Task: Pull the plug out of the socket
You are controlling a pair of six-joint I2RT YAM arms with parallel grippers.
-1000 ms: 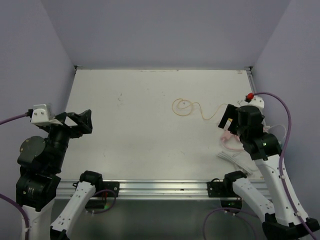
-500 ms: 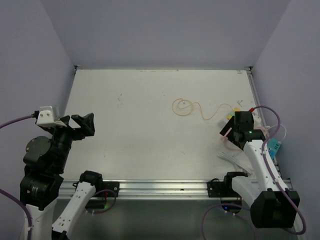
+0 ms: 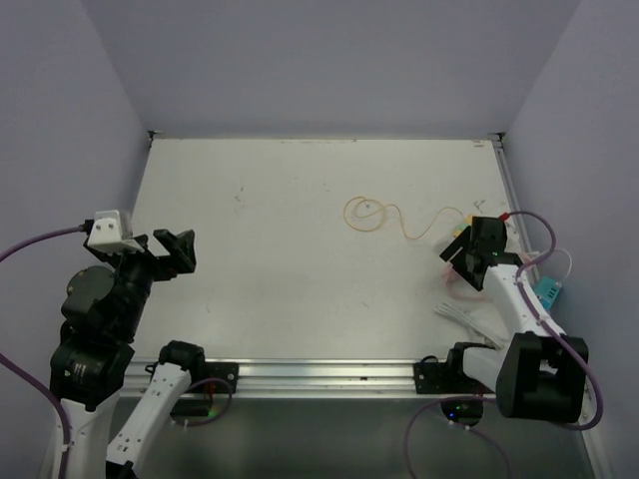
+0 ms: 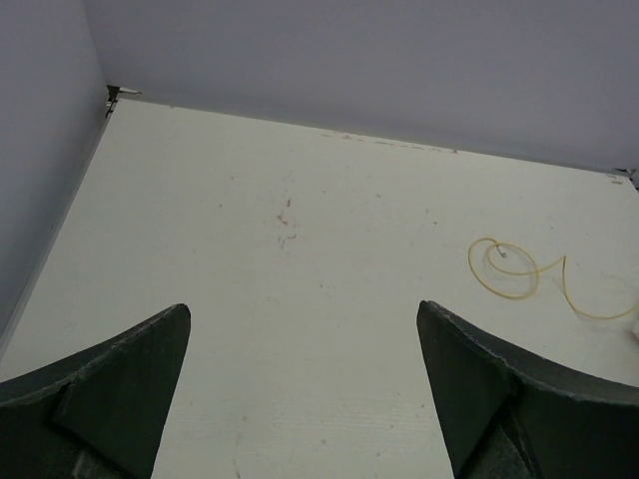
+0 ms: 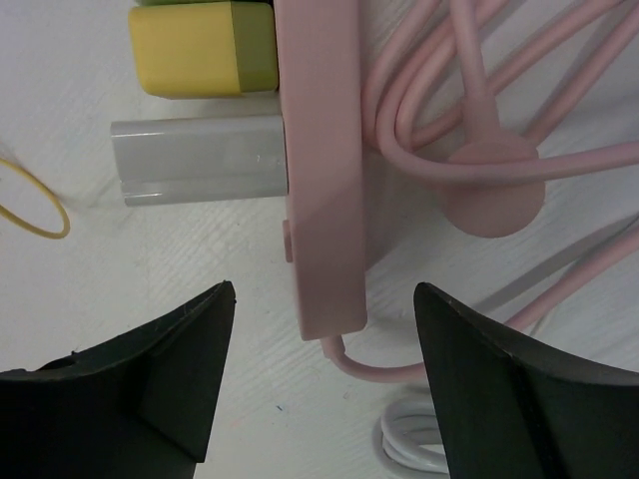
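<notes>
The right claw (image 5: 321, 299) is open. It hangs over the near end of the pink socket strip (image 5: 321, 150), with one finger on each side, and neither finger touches the strip. The strip lies flat on the white worktop (image 3: 280, 259), near its right edge.

Several plugs stick out of one long side of the strip, side by side. One is a grey plug (image 5: 200, 160) and the next is a yellow plug, with a green plug beyond it. The grey and yellow ones are pushed all the way in.

A pink cable (image 5: 494, 185) lies in loops just beside the other side of the strip. A white cable (image 5: 409, 449) shows near the strip's end. A thin yellow wire (image 3: 366, 213) curls on the worktop further out.

The left claw (image 4: 302, 309) is wide open and holds nothing. It hangs above the bare left side of the worktop, well apart from the strip
</notes>
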